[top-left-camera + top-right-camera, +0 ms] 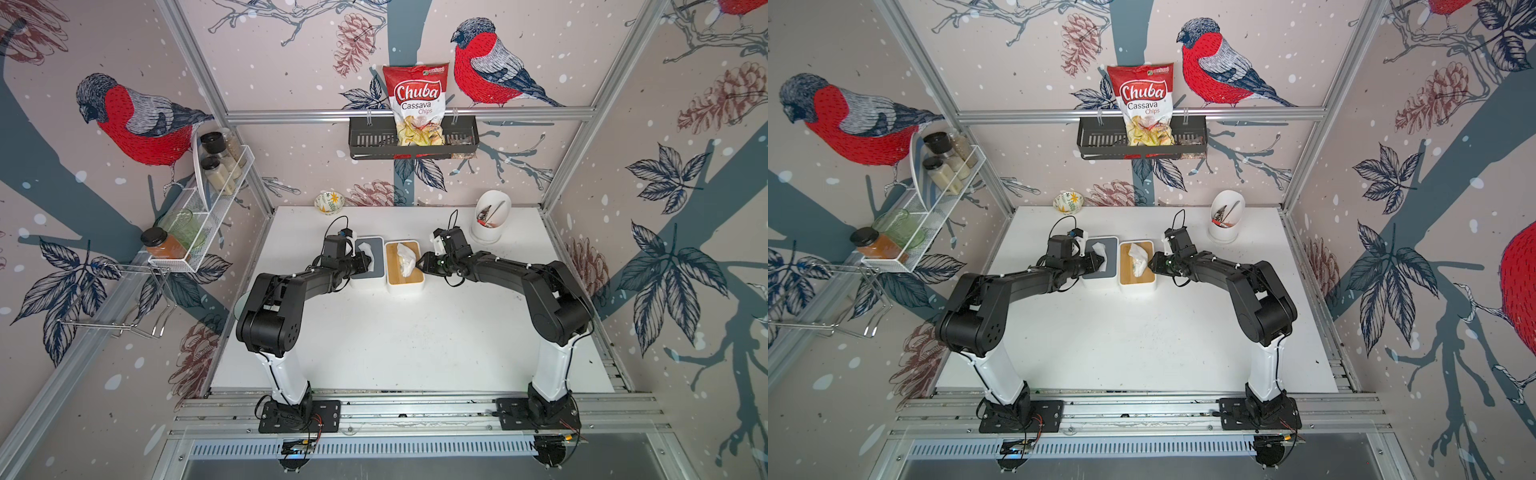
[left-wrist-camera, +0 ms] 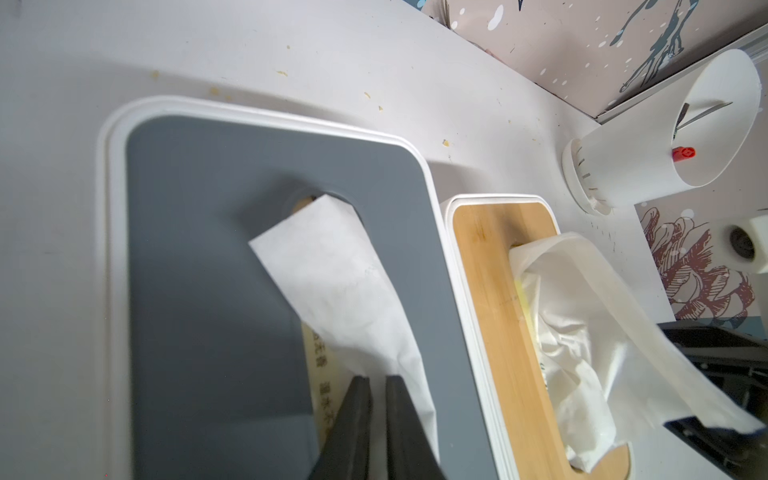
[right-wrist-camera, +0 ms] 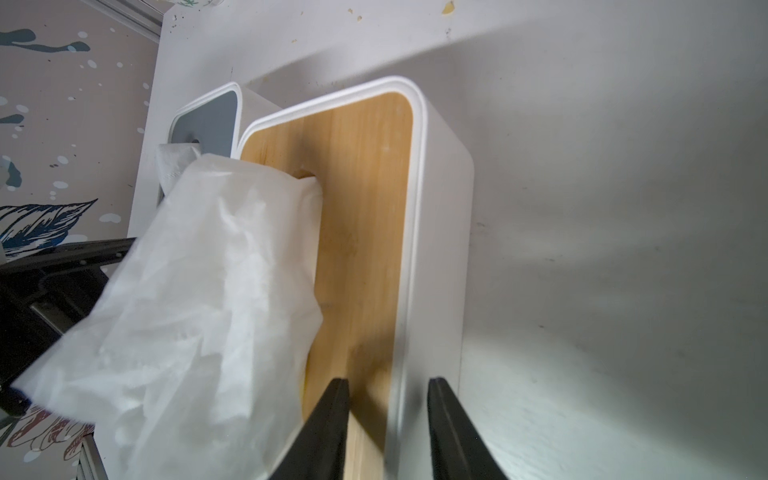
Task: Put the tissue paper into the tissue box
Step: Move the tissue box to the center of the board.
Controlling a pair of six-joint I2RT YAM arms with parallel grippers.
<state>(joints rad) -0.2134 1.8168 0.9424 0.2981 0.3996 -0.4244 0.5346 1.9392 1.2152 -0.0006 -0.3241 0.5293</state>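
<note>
Nearest, the 2 arms rise from the front rail and bend inward over the white table (image 1: 395, 340). In the middle of it, 2 boxes stand close side by side: the grey-lidded tissue box (image 1: 375, 272) and the bamboo-lidded tissue box (image 1: 405, 279).

The left gripper (image 2: 378, 380) is low over the grey lid, with its jaws almost together and only a thin slit between them. The flat tissue sheet (image 2: 332, 286) comes out of the grey slot and reaches to the fingertips. I cannot tell whether a fold of it is pinched.

The right gripper (image 3: 388, 382) has its jaws apart and holds nothing. 1 finger is over the bamboo lid, the other is outside the white rim. The crumpled tissue bunch (image 3: 199, 316) stands out of the bamboo slot and leans away from the grey box. So both papers are only partly inside.

I see 3 risks:
- The thin sheet may cling to the left fingers and come out again when they lift.
- A hard push may tear the sheet, or slide the light box against its neighbour.
- The right finger outside the rim may catch the wall and drag the bamboo box.

Farther back stand the white utensil holder (image 1: 490, 224) and a small flowered bowl (image 1: 329, 202). The chips bag (image 1: 417, 104) is on the wall shelf.
</note>
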